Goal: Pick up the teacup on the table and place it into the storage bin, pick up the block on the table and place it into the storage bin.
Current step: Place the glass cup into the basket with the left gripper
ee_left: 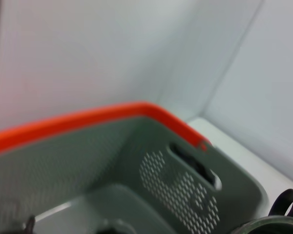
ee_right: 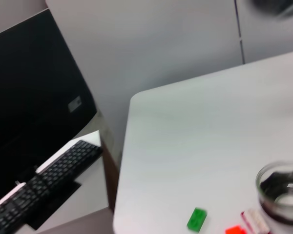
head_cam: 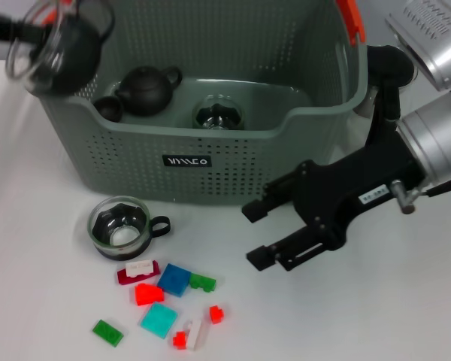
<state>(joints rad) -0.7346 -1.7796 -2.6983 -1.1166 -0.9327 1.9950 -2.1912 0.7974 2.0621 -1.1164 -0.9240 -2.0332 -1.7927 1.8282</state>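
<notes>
My left gripper (head_cam: 39, 31) is at the far left, shut on a glass teacup (head_cam: 60, 47) with a dark inside, held tilted in the air above the left corner of the storage bin (head_cam: 210, 162). The bin's orange rim (ee_left: 88, 119) shows in the left wrist view. A second glass teacup (head_cam: 120, 224) with a black handle stands on the table in front of the bin. Several coloured blocks (head_cam: 167, 297) lie just nearer than it. My right gripper (head_cam: 257, 233) hangs open to the right of the blocks, in front of the bin's right side, holding nothing.
Inside the bin are a black teapot (head_cam: 146, 89), a small dark cup (head_cam: 109, 109) and a glass cup (head_cam: 218, 114). The right wrist view shows the table teacup (ee_right: 283, 195), a green block (ee_right: 198, 218), the table edge (ee_right: 124, 161) and a keyboard (ee_right: 44, 187) beyond it.
</notes>
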